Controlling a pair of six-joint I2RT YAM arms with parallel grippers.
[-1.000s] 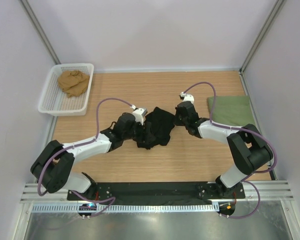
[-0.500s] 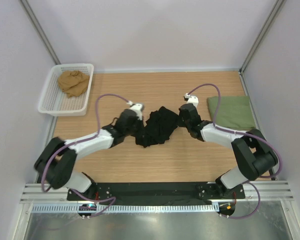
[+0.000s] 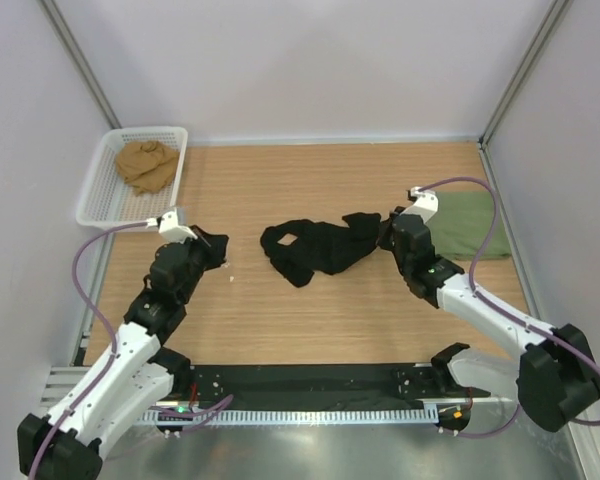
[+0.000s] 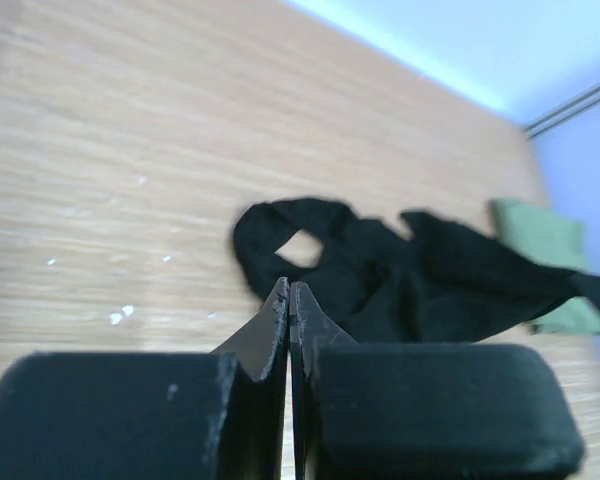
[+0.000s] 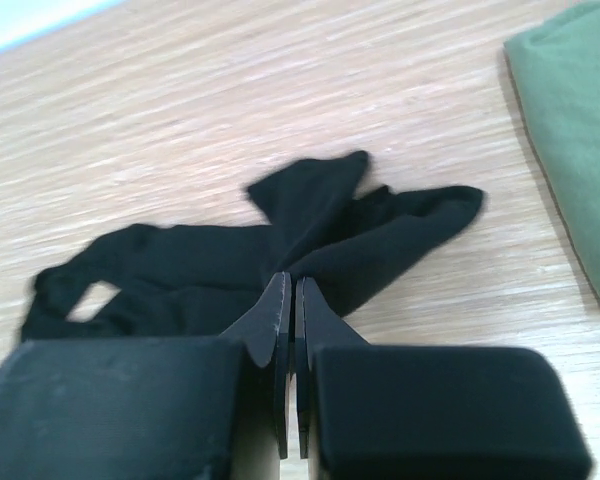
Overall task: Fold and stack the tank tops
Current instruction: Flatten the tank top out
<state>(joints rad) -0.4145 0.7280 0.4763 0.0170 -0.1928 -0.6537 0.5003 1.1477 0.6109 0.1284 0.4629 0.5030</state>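
The black tank top (image 3: 315,250) lies crumpled and stretched sideways at the middle of the bench (image 3: 280,180), one strap loop open at its left end. The olive green tank top (image 3: 465,222) lies folded flat at the right edge of the top view, just apart from the black one. The right claw (image 3: 388,232) sits at the black top's right end, its fingers pinching the cloth and holding that end up. The left claw (image 3: 210,246), well left of the cloth, is closed and empty. A white basket (image 3: 95,205) at the upper left holds a brown cloth (image 3: 145,165).
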